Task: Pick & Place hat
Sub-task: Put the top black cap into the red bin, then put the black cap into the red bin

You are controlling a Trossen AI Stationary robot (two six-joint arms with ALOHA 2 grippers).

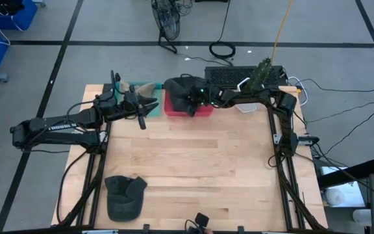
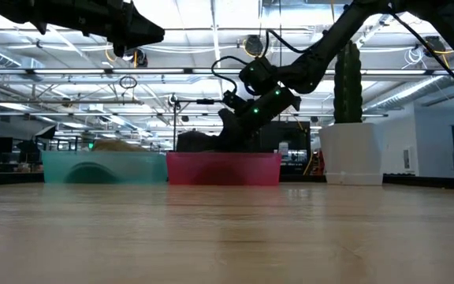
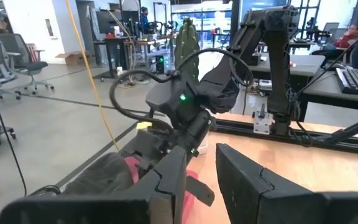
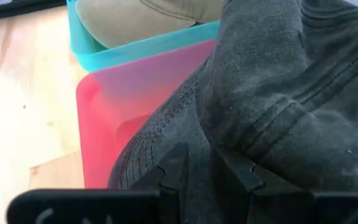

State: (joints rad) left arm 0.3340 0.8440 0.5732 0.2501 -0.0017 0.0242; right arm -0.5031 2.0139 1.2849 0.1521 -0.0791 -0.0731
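A dark grey hat [image 1: 179, 91] lies in the red bin [image 1: 174, 112] at the table's far edge and rises above the bin's rim [image 2: 227, 158]. My right gripper [image 1: 193, 101] reaches in from the right and is shut on it. A second dark hat [image 1: 123, 195] lies flat on the table near the front left. A teal bin [image 1: 149, 86] beside the red one holds a tan hat [image 4: 142, 18]. My left gripper [image 1: 147, 110] hovers level over the table in front of the teal bin. Its fingers stand slightly apart with nothing between them. My right gripper pinches a raised fold of the grey hat's cloth [image 4: 207, 152] between its two fingers, close to where the stitched brim [image 4: 157, 140] meets the crown. The fingers slant down from the table's right side. The hat's bulk sits over the red bin; whether it is lifted clear I cannot tell.
A cactus in a white pot [image 2: 349, 150] stands at the far right corner, with a keyboard [image 1: 232, 75] behind the bins. The two arms come close together over the far edge. Bare wood [image 1: 200, 162] fills the middle and near right of the table.
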